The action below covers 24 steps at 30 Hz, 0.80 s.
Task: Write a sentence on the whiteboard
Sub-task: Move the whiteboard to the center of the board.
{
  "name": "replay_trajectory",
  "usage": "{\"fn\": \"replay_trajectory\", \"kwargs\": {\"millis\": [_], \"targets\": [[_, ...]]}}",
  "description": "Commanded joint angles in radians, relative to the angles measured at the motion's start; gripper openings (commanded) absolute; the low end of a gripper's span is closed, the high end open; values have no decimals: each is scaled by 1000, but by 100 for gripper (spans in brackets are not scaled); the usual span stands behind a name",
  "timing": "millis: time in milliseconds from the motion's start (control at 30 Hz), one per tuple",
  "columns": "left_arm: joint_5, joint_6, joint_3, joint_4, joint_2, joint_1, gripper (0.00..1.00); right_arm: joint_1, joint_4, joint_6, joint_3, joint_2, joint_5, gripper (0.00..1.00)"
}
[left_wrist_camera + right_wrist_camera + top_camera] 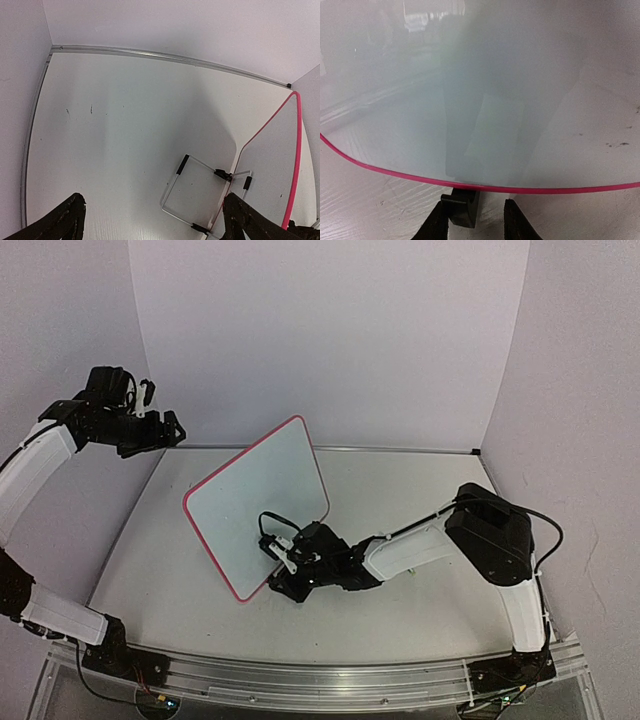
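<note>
At the far left, the left arm (pixel 40 455) is held high above the tabletop (pixel 420 490), close to the side wall. The left jaws are spread wide with nothing between them. In the left wrist view their two dark fingers (pixel 67 220) are seen at opposite bottom corners.

Near the middle of the tabletop, the whiteboard (pixel 262 508) is stood on its lower edge, leaned back and turned at an angle. It is edged all round by a thin pink-red frame, and its face is shown as plain white. Behind it, a wire stand (pixel 183 164) is seen reaching from its base across the tabletop.

Just right of the board's lower corner, the right jaws are held low and pointed at the bottom edge. They are partly parted, and nothing is seen clamped in them. A black clip foot (pixel 462 205) under the frame is seen just ahead of the gap. The right arm (pixel 420 545) is stretched in from the right side.
</note>
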Motion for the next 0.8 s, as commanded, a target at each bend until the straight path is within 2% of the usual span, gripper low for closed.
{"fn": "replay_trajectory", "kwargs": {"millis": [0,200,333,367,533,767], "targets": [[-13,32,12,-5,-34,3,95,1,49,10,22,38,46,33],[-48,45,20,-27,-34,4,96,17,66,16,40,56,89,25],[-60,59,4,-23,-40,7,97,30,81,64,40,53,200,3],[-63,60,1,-22,-40,8,97,32,83,82,38,48,237,0],[-73,72,-21,-5,-40,10,97,33,69,195,38,41,408,0],[-70,91,-57,40,-28,11,97,31,-71,292,108,74,650,0]]}}
